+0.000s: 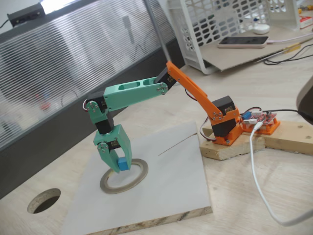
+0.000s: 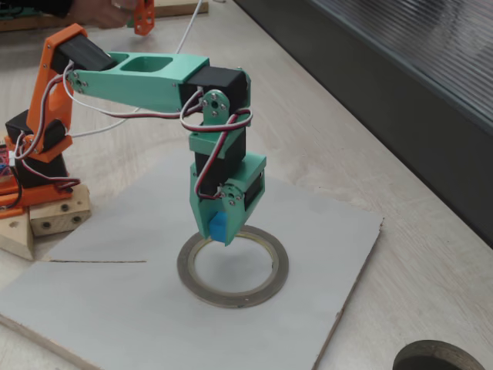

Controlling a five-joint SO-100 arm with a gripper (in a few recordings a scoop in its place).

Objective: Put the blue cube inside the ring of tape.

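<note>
Sky-blue tiny plastic cube looked light and rigid, pinched side-on by the green end effector over the grey tape ring.

We count 1 blue cube, 1 ring of tape, 1 grey board under it, 1 round hole in the table, 1 white basket and 1 phone.
</note>
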